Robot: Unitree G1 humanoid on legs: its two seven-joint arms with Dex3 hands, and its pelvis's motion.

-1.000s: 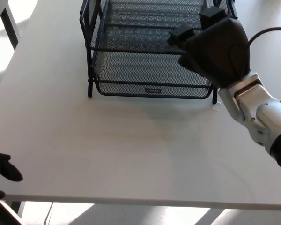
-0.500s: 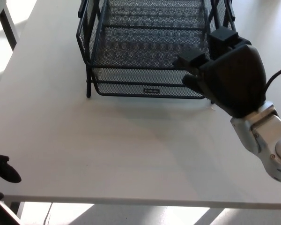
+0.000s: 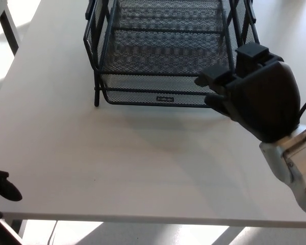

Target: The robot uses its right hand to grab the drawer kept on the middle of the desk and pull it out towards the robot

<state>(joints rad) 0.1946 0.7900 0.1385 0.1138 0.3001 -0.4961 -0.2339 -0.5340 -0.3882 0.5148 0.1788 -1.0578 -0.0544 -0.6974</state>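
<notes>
The drawer [image 3: 163, 76] is a black wire-mesh tray in a black frame [image 3: 97, 76], standing at the far middle of the white table [image 3: 143, 163]. Its front rail, with a small label [image 3: 165, 99], faces the near edge, which suits a straight pull toward the robot. The tray looks drawn forward in the frame, so I judge the pull as already begun.

The right hand [image 3: 255, 97] hangs at the tray's front right corner, palm turned toward the mesh. Its fingers [image 3: 214, 79] are mostly closed and reach left over the front rim, above the rail, with nothing clasped that I can see. Whether a tip already touches the wire cannot be told from here. That placement makes sense: hooking the rim from above gives something to drag against.

The grip sits off-centre, so the tray may skew as it slides, or the whole frame may come along instead.

Of the left hand [image 3: 2, 185] only a dark tip shows at the near left edge, off the table and idle; its fingers cannot be read
</notes>
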